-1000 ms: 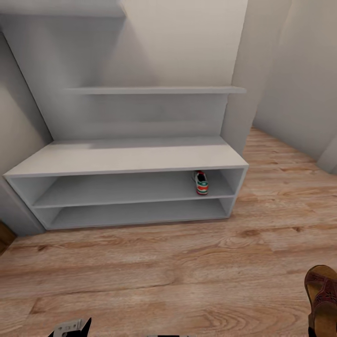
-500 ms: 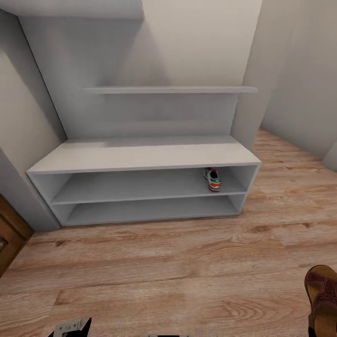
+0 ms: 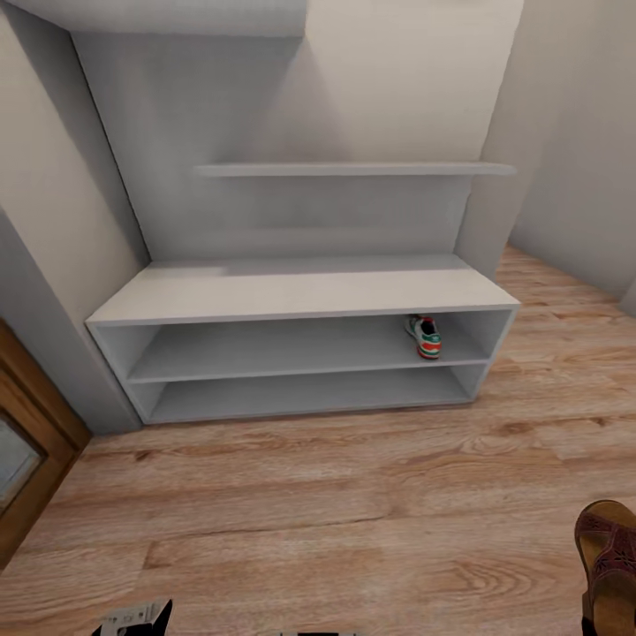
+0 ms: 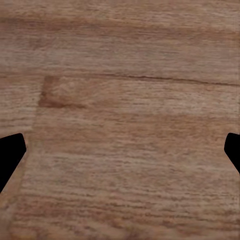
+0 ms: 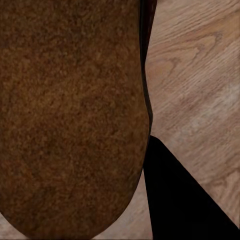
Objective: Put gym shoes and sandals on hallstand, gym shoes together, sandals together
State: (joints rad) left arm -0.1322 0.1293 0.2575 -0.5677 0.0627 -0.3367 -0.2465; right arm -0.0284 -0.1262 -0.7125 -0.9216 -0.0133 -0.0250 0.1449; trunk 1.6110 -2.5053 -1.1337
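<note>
Now view swung left; hallstand (image 3: 300,296) shifted right, gym shoe (image 3: 426,336) unmoved inside.

Gym shoe (image 3: 426,336) in hallstand's (image 3: 300,296) upper bay, brown sandal (image 3: 609,552) lower right

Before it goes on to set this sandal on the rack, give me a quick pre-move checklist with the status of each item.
1. Sandal off the floor, carried at the right arm: ok; its sole shows close up in the right wrist view.
2. Right hand shut on it: ok, one finger shows against its edge.
3. Left hand open and empty over bare floor: ok.
4. Rack in view ahead: ok.
5. Free space on the upper shelf beside the sneaker: ok.
6. Second sneaker and second sandal located: cannot tell.
</note>
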